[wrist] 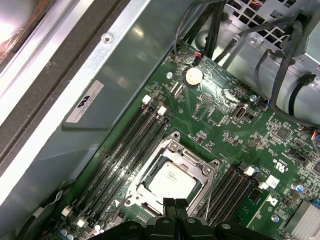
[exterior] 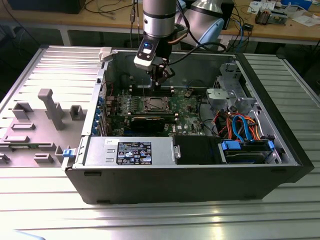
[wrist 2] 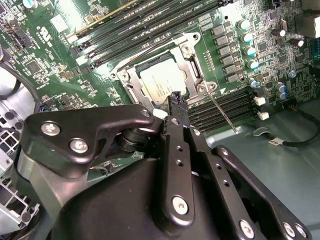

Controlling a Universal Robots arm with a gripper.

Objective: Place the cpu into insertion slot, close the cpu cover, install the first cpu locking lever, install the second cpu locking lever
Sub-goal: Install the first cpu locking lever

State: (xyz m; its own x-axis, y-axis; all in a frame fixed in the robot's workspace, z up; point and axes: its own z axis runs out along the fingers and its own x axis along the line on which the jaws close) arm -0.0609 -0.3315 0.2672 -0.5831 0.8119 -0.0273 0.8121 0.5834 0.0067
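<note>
The cpu [wrist: 170,179] lay flat in the insertion slot [exterior: 153,105], near the middle of the green motherboard [wrist: 240,135] inside the open computer case [exterior: 200,185]. The cpu cover [wrist: 186,156] was down around it, with the chip's pale top showing through its window. A thin locking lever [wrist 2: 220,111] stuck up from the cover's edge. Its long axis slanted upward instead of lying flat along the frame, so I judged it unlatched. My fingers [wrist: 170,207] were pressed together, holding nothing, and hung above the slot's far edge. In the exterior view the slot lay below them, slightly nearer and toward the exterior view's left. In the second wrist view the lever stood just beside my fingers, apart from them.
</note>
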